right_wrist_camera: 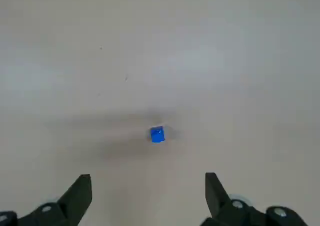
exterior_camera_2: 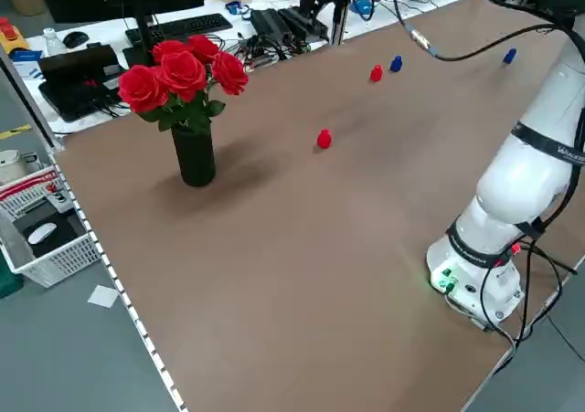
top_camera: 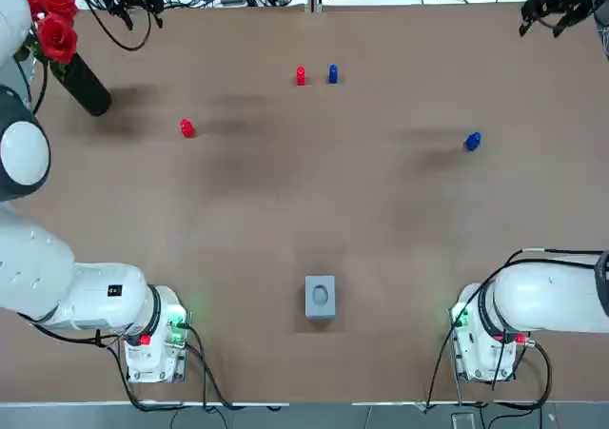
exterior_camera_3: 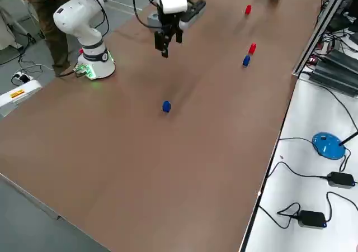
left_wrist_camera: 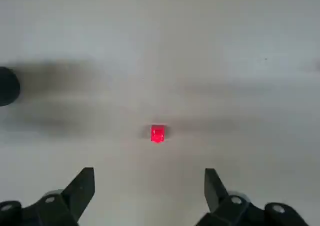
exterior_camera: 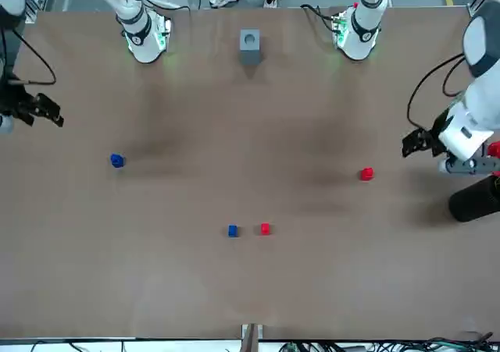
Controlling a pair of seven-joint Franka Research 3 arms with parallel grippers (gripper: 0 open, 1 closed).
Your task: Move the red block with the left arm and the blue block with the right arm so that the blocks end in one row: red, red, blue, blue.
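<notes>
Left gripper (left_wrist_camera: 148,176) is hanging high in the air with its fingers spread wide and nothing between them, way off to the robot's left of the grey box (top_camera: 320,296) and further out over the table (top_camera: 285,220). Its wrist cam looks straight down on the loose red block (top_camera: 186,127), which sits on the table well clear of the fingers, out past the grey box and to its left. Right gripper (right_wrist_camera: 148,180) is the same deal: fingers apart, empty, high up, off to the right of the grey box. Its wrist cam has the loose blue block (top_camera: 472,142) centred down on the table, out past the box and to its right. Straight across from the grey box, near the far edge, the middle red block (top_camera: 301,75) and middle blue block (top_camera: 332,73) stand just beside each other, not touching, red on the left. Both loose ones are nearer the grey box than that pair and well apart from it. Vase of roses (top_camera: 81,82) is further left of the box than the loose red block
</notes>
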